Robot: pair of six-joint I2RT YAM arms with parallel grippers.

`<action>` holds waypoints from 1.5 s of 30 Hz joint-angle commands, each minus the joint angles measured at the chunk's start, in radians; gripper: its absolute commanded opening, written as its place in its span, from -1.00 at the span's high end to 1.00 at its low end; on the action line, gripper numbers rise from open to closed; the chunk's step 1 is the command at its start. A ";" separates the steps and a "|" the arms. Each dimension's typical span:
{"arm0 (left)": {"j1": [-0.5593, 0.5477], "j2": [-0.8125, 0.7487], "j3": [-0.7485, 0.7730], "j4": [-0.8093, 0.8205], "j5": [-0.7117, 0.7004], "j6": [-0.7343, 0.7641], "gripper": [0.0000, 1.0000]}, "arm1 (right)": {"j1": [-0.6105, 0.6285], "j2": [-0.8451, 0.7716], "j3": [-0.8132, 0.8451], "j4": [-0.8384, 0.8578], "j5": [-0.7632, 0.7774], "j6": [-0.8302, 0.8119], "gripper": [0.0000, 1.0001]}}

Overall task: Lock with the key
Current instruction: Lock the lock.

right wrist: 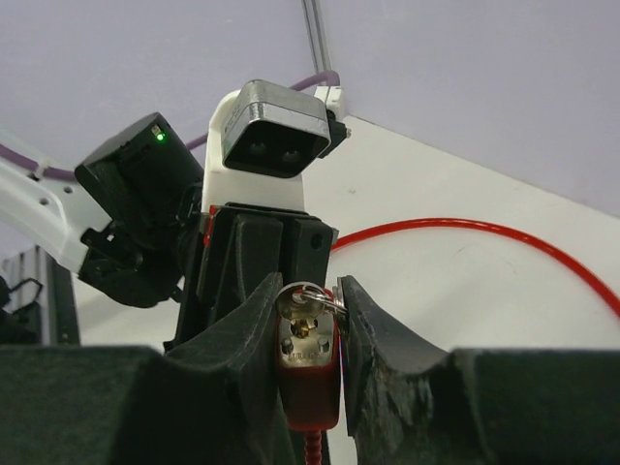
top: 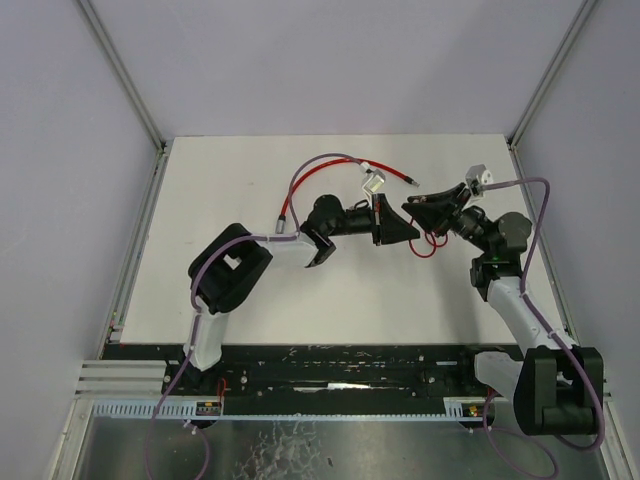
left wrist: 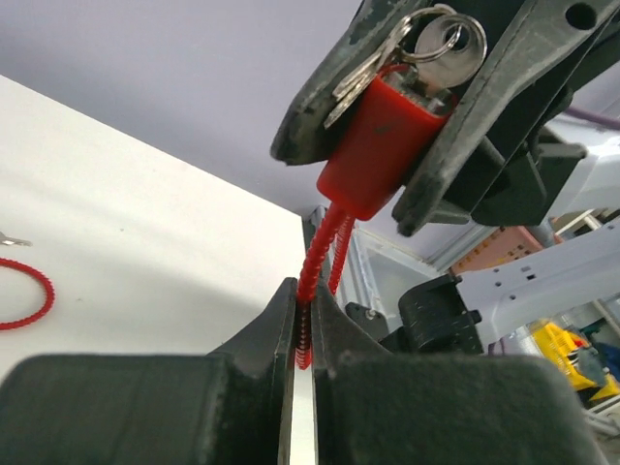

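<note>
From above, your left gripper (top: 398,228) and right gripper (top: 422,207) meet above mid-table. The red coated cable (top: 300,178) loops away behind them.

Left wrist: its jaws are clenched on the thin red cord below the red plastic lock body (left wrist: 378,145), and any tug could make it slip.

Right wrist: the jaws grasp the body with the silver keys (right wrist: 308,302) on top. Regripping to turn them risks dropping it.

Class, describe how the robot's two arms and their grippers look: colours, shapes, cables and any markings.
The left arm and right arm have white links between bulky black joints, each trailed by a lilac cable. The left gripper and right gripper have black, wedge-shaped fingers. Each wrist carries a grey-and-white camera; a green light glows on one black housing.
</note>
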 commanded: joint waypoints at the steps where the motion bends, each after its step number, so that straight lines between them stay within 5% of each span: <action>1: 0.022 -0.133 0.060 0.248 0.001 0.102 1.00 | 0.036 0.014 0.009 -0.365 -0.067 -0.265 1.00; 6: 0.042 -0.112 0.051 0.374 0.131 0.044 1.00 | 0.054 0.033 0.075 -0.584 -0.012 -0.479 1.00; 13: 0.142 -0.049 0.083 0.466 0.251 -0.151 1.00 | 0.058 0.078 0.122 -0.697 -0.171 -0.561 1.00; 17: 0.119 -0.112 0.024 0.464 0.256 -0.014 1.00 | 0.058 0.094 0.137 -0.728 -0.079 -0.563 1.00; 20: 0.097 -0.228 -0.144 0.369 0.058 0.287 1.00 | 0.057 0.121 0.147 -0.739 -0.022 -0.540 1.00; 23: 0.050 -0.272 -0.174 0.176 -0.044 0.521 1.00 | 0.058 0.116 0.084 -0.508 -0.136 -0.355 1.00; 25: 0.016 -0.244 -0.134 0.109 -0.027 0.542 1.00 | 0.058 0.103 0.052 -0.397 -0.156 -0.254 1.00; 32: -0.044 -0.155 -0.056 0.096 0.043 0.494 1.00 | 0.056 0.075 0.061 -0.428 -0.135 -0.261 1.00; 40: -0.033 -0.175 -0.102 0.129 0.000 0.513 1.00 | 0.025 0.066 0.149 -0.691 -0.154 -0.459 1.00; 45: 0.007 -0.168 -0.128 0.224 -0.022 0.434 1.00 | -0.005 0.062 0.190 -0.803 -0.162 -0.546 0.71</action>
